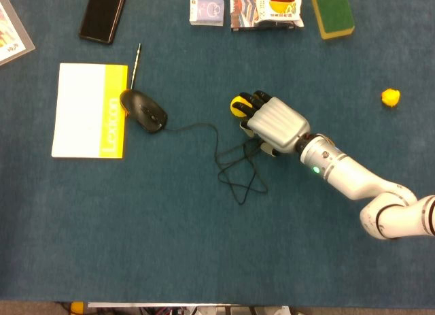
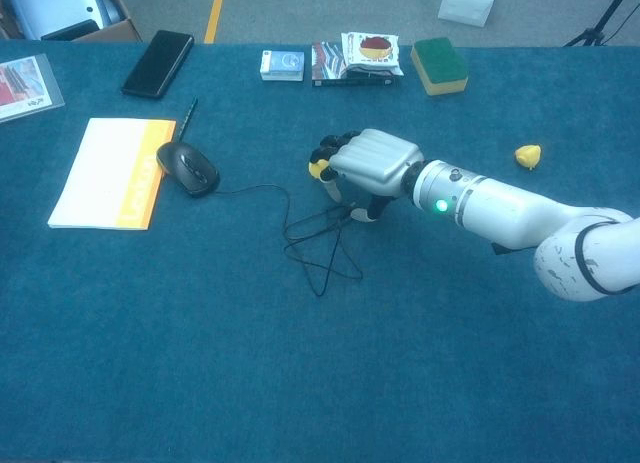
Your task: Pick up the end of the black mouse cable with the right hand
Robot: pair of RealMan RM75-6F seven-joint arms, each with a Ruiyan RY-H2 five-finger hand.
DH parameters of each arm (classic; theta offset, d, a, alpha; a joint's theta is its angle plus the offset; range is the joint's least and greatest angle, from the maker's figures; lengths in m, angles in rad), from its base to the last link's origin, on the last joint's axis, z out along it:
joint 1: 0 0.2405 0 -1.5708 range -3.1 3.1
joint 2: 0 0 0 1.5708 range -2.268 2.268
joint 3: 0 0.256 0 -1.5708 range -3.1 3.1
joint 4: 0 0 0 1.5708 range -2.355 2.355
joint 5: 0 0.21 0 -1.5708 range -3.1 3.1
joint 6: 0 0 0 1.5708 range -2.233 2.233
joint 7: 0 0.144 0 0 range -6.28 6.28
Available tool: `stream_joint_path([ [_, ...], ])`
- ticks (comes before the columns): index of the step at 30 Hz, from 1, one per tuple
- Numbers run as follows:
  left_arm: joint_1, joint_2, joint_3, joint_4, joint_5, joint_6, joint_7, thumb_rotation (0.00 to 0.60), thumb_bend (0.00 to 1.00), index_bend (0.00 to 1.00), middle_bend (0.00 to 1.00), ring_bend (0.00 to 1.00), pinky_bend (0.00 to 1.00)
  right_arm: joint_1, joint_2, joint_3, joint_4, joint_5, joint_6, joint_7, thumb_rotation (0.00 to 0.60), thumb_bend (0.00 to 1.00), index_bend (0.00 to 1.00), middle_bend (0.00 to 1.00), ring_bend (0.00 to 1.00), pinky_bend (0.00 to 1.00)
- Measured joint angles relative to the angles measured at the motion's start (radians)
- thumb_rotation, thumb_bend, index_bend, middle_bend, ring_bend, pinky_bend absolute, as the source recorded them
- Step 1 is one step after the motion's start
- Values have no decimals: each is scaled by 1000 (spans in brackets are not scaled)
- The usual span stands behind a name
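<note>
Where the right robot hand [image 1: 275,123] lies, the cable end [image 2: 345,212] hides.

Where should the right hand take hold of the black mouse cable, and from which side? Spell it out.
Grip the cable at its free end, which lies flat on the table just under the right hand, away from the mouse. Come from above with a thumb-and-finger pinch: the cord is thin and lies flat, so a side approach would likely push it. Avoid the crossed loops nearer the mouse.

Right hand [image 1: 275,122]: silver-grey shell, black fingers [image 1: 260,97]. Arm white, glossy, rounded segments, black joint rings, green indicator light.
</note>
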Motion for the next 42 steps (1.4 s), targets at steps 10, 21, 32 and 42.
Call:
stream_joint_path([
  [10,2,2,-1,-1,2,4,-4,600,228,494,336,202,348,3,-4,-11,2,5,5,-11,600,267,611,142,0,142],
  [21,2,1,-2,0,1,1,-2,600,228,494,336,202,348,0,9,-17,-22,-6,29,-16,600,268,633,142,0,141],
  [32,1,-2,-2,3,-1,-4,4,600,229,494,336,202,348,-12,52,-21,-95,-29,78,-29,600,268,633,142,0,141],
  [42,0,-3,-4,5,-8,-8,5,600,229,494,336,202,348,-28,102,-14,-180,-56,140,-44,600,269,633,142,0,141],
])
